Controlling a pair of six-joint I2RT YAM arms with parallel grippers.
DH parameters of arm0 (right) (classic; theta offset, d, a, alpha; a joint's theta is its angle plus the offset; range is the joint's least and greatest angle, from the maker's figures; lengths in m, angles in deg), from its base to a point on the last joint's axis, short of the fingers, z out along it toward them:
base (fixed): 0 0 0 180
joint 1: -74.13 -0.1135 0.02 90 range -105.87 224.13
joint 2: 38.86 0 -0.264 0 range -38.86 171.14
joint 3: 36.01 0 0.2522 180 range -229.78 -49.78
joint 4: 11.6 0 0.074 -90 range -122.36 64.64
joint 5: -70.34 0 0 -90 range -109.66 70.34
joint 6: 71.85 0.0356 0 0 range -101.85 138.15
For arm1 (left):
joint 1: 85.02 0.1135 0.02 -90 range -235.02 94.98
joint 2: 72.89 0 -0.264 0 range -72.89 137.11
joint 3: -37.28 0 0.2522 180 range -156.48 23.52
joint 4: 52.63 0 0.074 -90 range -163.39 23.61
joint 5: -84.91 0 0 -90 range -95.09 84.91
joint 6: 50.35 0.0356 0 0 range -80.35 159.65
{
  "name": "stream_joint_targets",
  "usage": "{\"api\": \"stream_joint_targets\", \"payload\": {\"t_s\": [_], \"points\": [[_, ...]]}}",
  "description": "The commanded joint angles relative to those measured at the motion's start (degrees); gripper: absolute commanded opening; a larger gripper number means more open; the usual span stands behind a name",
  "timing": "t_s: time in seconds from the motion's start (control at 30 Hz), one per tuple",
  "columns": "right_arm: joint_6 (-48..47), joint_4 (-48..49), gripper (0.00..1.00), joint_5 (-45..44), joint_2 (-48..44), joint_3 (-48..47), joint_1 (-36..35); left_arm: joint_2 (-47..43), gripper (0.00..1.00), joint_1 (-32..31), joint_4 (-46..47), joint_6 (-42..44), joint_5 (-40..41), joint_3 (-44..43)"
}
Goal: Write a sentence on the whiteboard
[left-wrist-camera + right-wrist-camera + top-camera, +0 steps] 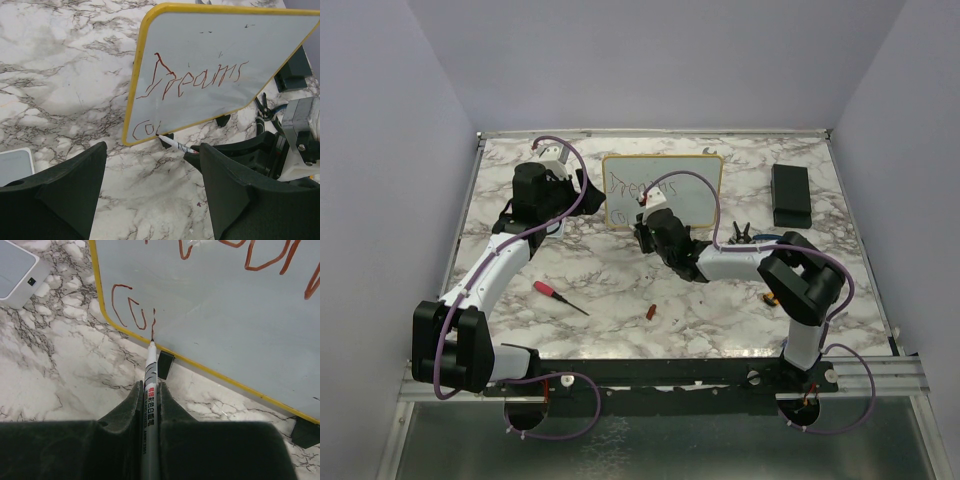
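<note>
The right claw is seen clenched on the marker, the barrel pinched between its two dark fingers and pointed straight out ahead. Just beyond the fingertips the marker's tip is pressed to the whiteboard, right above the yellow lower edge near the rounded bottom corner. A black foot is found just beside the tip, planted on the marble table. A short red-brown stroke is shown rising from the tip. To the left of it two rounded letters like "Co" are read, the second line of the sentence, and higher up the board "Dreams" is spread across the first line. Further off to this claw's left, a small grey square pad is caught at the corner of the view. The left claw is held released, fingers wide apart with nothing gripped, and the board's lower corner and the marker tip are framed just ahead of it. Behind the right claw, toward the arm bases, a red-handled screwdriver and a small red piece are seen lying well apart. A black box is set off to its right, past the board's edge.
</note>
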Motion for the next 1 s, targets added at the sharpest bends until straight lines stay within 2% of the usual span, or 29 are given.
{"api": "stream_joint_targets", "payload": {"t_s": [0.0,0.53,0.97], "points": [[-1.8,1.6,0.01,-2.9,-0.9,-2.5,0.1,-1.7,0.76,-0.3,0.2,0.1,-1.0,0.4],[-3.8,3.3,0.01,-8.3,-4.1,-0.5,0.1,-1.9,0.76,-0.3,0.2,0.1,-1.0,0.4],[-0.9,0.9,0.0,-6.9,-3.9,1.8,0.1,-1.9,0.76,-0.3,0.2,0.0,-1.1,0.4]]}}
